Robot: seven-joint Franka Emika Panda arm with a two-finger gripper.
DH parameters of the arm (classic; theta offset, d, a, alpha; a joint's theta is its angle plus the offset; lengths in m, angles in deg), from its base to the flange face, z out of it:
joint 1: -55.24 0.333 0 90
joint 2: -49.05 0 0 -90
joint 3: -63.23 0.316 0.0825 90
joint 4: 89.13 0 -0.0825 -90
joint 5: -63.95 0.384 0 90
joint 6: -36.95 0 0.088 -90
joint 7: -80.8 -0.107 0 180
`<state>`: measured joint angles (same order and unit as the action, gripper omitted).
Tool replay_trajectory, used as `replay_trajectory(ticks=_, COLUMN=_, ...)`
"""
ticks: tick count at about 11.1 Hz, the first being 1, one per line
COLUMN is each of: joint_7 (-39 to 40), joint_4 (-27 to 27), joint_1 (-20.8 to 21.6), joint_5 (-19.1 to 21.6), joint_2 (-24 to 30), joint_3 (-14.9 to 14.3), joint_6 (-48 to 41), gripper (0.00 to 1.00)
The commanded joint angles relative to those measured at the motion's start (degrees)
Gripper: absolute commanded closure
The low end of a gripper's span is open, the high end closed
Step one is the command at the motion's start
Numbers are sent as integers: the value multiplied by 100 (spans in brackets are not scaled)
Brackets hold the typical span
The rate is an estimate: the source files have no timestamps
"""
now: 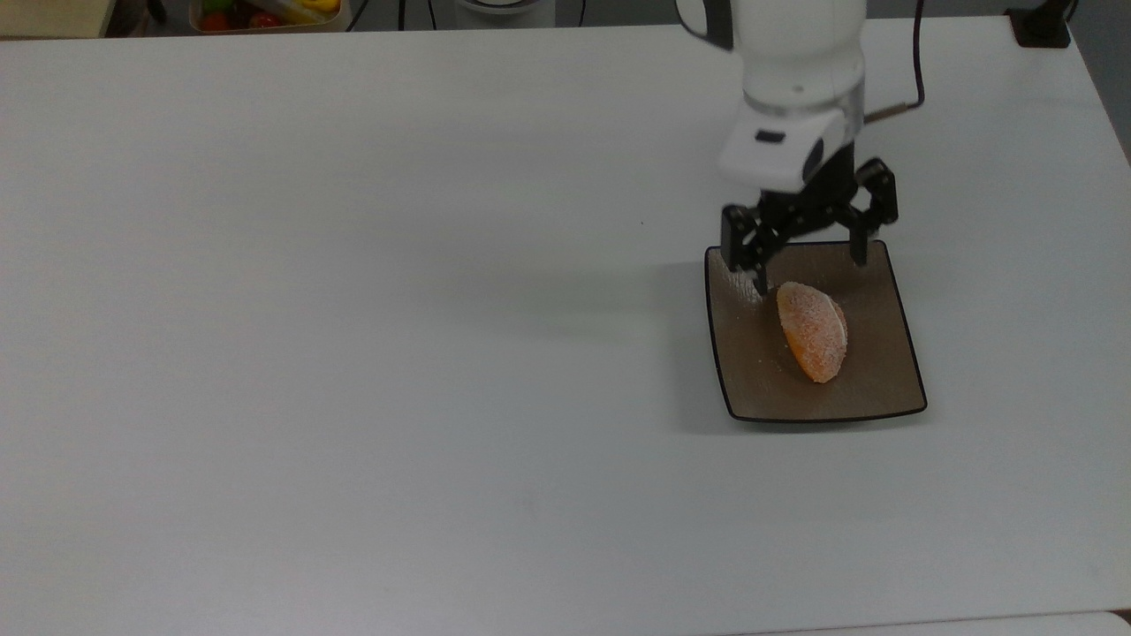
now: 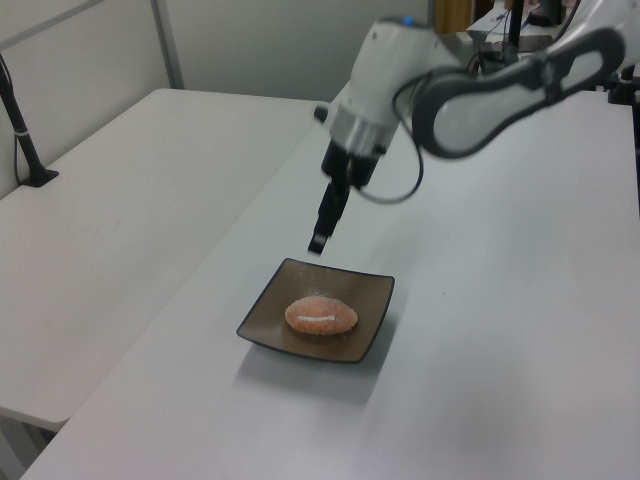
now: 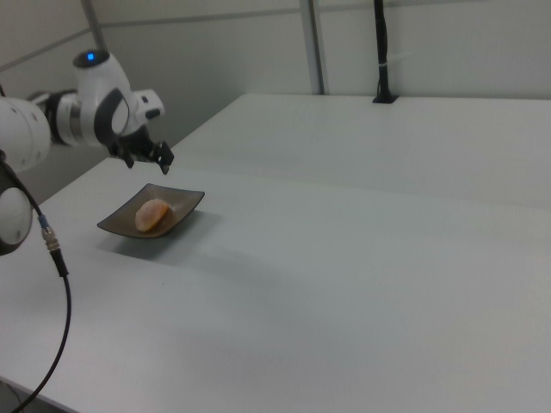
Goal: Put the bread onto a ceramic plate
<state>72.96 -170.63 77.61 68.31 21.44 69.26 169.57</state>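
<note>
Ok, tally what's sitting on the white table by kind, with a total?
Bread: 1
Plate: 1
Total: 2
The bread lies on the plate; the gripper hangs open above, holding nothing.

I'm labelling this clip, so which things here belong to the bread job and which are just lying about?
Part of the job:
bread, lying on the plate
plate
gripper, open, raised above the plate's far edge

Just lying about:
tray of colourful items past the table's far edge
black post on the neighbouring table
</note>
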Motion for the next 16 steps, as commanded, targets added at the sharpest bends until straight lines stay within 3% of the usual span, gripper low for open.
replay_trajectory(ticks=1, joint_7=-350, joint_4=-437, joint_1=-399, joint_5=-32, joint_2=1132, joint_3=12, joint_6=-1120, gripper=0)
replay_trajectory(ticks=4, joint_7=-386, joint_4=-455, joint_1=-768, joint_5=-40, joint_2=1967, joint_3=-67, joint_6=-2368, gripper=0)
replay_trajectory(ticks=8, joint_7=-394, joint_4=-559, joint_1=-1137, joint_5=-23, joint_2=2786, joint_3=-514, joint_6=-3687, gripper=0)
replay_trajectory(ticks=10, joint_7=-386, joint_4=-744, joint_1=-1217, joint_5=-23, joint_2=3050, joint_3=-655, joint_6=-4031, gripper=0)
replay_trajectory(ticks=13, joint_7=-377, joint_4=-1464, joint_1=-1304, joint_5=-58, joint_2=3524, joint_3=-673, joint_6=-4138, gripper=0)
replay_trajectory(ticks=16, joint_7=-254, joint_4=-1474, joint_1=-1323, joint_5=-67, joint_2=3517, joint_3=-752, joint_6=-4227, gripper=0)
